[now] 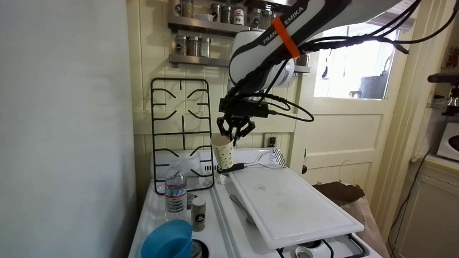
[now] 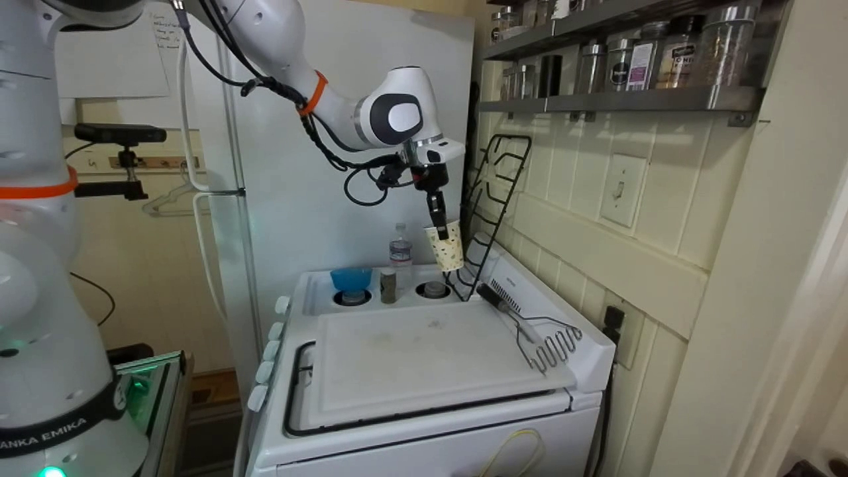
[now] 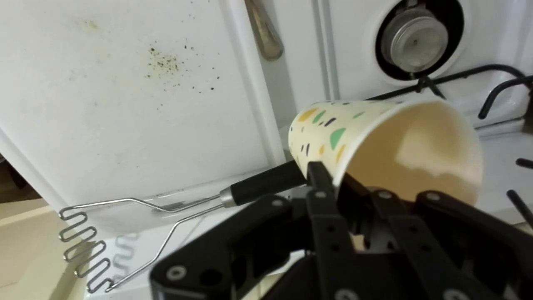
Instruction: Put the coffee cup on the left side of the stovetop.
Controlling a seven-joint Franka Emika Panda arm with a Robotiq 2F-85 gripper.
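White enamel stovetop [image 1: 236, 222], the destination, in both exterior views. Over its right side lies a white, flat, rectangular board [image 1: 294, 204]; at the left rear a black wire burner grate [image 1: 184, 133] stands leaning back. A black two-fingered gripper [image 1: 233, 140] hangs above the stovetop's rear. On the left side are a clear plastic bottle [image 1: 175, 197] and a blue round bowl [image 1: 168, 240]. The cream-white, tapered paper cup [image 1: 224, 154], flecked green, yellow and dark, is in the air, tilted, near the grate; whether the two touch cannot be told. The fingers [image 3: 320, 177] are closed on its wall, one inside the mouth, one outside (wrist view). Judged handling: very light, thin-walled, soft under squeeze, unlikely to break but readily creased; dry paper should slip little, though a one-sided hold may let it swing. Suggested hold: the rim, probably the stiffest part, pinched gently; the tilted base should be levelled before release.
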